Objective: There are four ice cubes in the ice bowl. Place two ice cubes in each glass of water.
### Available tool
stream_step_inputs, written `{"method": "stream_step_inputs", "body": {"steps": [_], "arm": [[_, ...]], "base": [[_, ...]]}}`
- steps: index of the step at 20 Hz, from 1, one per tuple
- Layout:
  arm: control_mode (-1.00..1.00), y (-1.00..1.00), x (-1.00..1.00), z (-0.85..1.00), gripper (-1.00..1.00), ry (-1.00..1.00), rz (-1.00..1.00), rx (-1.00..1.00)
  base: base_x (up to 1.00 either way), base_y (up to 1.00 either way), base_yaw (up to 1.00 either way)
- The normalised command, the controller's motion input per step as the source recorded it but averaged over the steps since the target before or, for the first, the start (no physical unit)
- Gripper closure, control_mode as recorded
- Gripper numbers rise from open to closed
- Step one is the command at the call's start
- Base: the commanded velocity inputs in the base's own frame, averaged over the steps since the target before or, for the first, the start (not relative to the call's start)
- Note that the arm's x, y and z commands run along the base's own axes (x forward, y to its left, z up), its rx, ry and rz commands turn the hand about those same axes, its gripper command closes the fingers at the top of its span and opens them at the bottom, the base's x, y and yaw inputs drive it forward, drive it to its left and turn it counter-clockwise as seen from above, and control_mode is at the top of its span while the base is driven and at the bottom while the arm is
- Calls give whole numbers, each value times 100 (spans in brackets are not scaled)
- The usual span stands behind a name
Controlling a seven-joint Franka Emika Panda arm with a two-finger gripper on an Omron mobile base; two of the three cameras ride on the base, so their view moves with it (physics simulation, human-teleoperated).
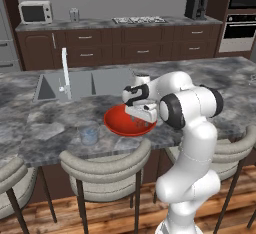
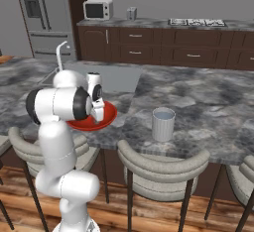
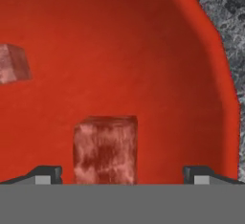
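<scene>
The gripper (image 3: 122, 173) hangs low inside the bowl (image 1: 117, 119), its jaws spread wide and closed on nothing; in the hand view the two fingertips (image 3: 48, 174) stand well apart at the bottom, and one cube (image 3: 105, 149) sits between them, nearer the left tip, touching neither as far as can be told. A second cube (image 3: 13, 63) lies further off on the bowl's red floor, at the left edge of that view; the other cubes cannot be made out. The bowl's rim curves up the right side of the hand view, with the grey marbled worktop (image 3: 225, 12) beyond it.

In the left base view the bowl rests on the worktop near its front edge, partly hidden by the arm's wrist; one glass (image 1: 89, 133) stands upright just to the bowl's left, near it but apart. In the right base view the other glass (image 2: 163, 124) stands upright to the right of the bowl, well apart from it, also near the front edge; whether either glass holds a cube cannot be told.

Behind the bowl a sink (image 1: 85, 84) is set into the worktop, with a white tap (image 1: 65, 73) at its left side; stools (image 1: 105, 170) stand along the near edge; a microwave (image 1: 35, 12) sits on the back counter.
</scene>
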Motion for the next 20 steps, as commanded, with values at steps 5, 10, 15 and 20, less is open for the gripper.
{"method": "stream_step_inputs", "body": {"steps": [5,10,15,20], "arm": [[-100,-4,34,-12,-100,0,0,0],[-100,-1,23,-14,-100,0,0,-1],[-100,0,19,-18,-100,0,0,-1],[-100,0,13,-15,-100,0,0,-2]], "base": [[0,0,0],[0,0,0],[0,0,0],[0,0,0]]}}
